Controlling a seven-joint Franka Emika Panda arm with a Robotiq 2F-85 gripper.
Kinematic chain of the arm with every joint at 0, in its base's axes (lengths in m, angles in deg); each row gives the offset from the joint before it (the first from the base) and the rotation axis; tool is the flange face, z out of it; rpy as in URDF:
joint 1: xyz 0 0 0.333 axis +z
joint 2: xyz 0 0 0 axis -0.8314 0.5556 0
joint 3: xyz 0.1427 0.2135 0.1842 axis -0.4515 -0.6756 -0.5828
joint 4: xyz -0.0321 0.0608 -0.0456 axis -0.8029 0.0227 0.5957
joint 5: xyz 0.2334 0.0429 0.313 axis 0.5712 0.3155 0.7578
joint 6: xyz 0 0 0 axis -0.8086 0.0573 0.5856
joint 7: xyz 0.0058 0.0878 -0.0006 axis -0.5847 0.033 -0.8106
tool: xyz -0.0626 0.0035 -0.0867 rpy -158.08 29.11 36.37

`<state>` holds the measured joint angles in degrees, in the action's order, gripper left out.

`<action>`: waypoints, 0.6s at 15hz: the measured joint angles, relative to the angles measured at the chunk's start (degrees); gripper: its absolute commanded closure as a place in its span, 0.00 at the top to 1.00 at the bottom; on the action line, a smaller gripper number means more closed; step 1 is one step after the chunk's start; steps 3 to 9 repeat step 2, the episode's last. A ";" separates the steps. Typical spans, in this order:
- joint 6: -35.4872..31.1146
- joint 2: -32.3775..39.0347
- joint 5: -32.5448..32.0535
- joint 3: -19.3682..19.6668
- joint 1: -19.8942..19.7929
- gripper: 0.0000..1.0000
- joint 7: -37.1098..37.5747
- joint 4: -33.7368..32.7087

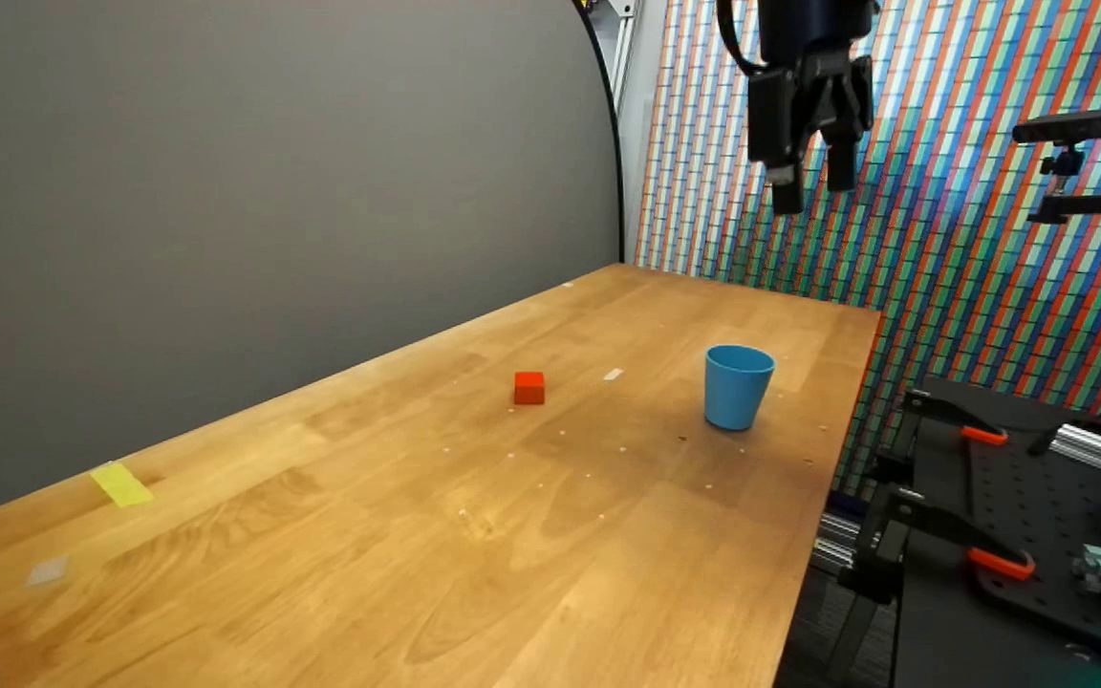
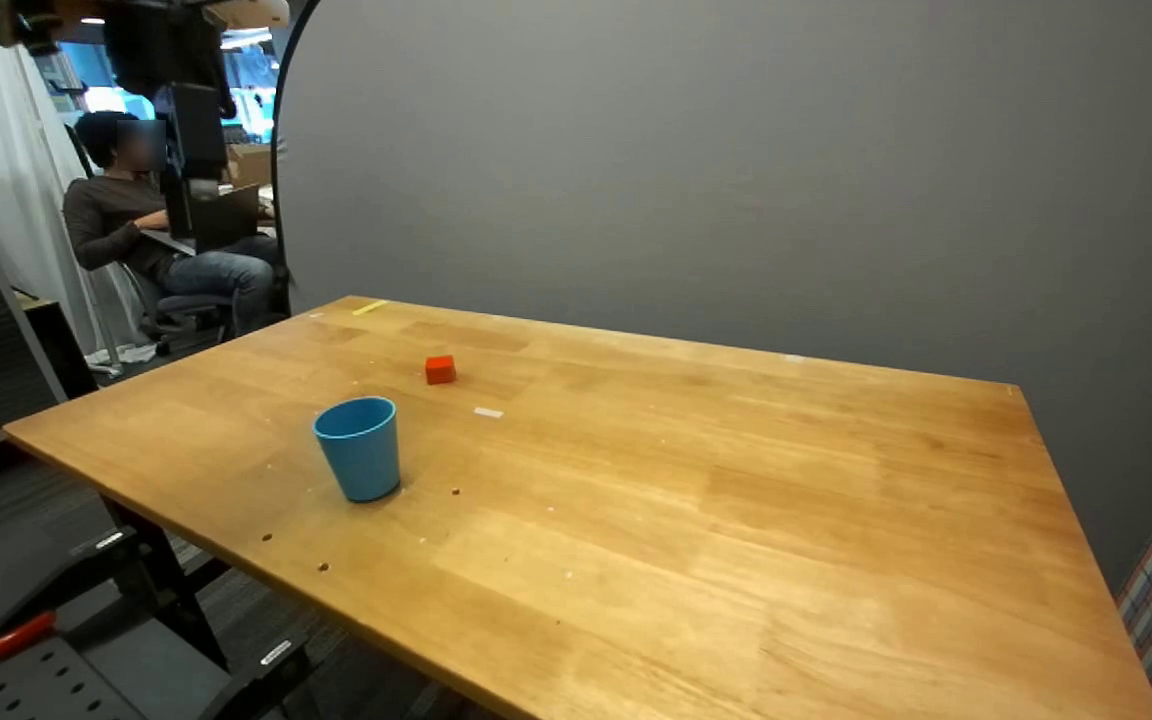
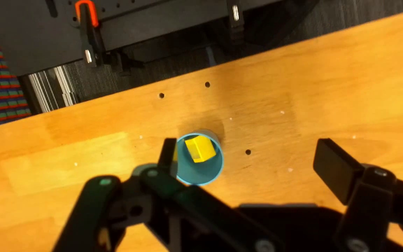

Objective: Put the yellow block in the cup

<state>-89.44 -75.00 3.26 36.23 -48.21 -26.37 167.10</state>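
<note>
I can see the yellow block (image 3: 202, 148) sitting inside the blue cup (image 3: 201, 172), pretty much mid-frame in the wrist view. The pincer (image 1: 813, 186) is spread wide, upper right in an exterior view, above the table (image 1: 474, 487).

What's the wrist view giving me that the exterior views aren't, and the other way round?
Only the wrist view: the yellow block, lying inside the cup.

Only the exterior views: the small red block, the flat yellow piece and the gray backdrop.

Shared: the cup, the wooden table and the end effector, which is open.
</note>
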 measured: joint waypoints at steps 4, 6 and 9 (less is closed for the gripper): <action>3.46 -1.67 0.27 -0.43 0.93 1.00 -2.16 -1.87; 3.46 -1.67 0.27 -0.43 0.93 1.00 -2.16 -1.87; 3.46 -1.67 0.27 -0.43 0.93 1.00 -2.16 -1.87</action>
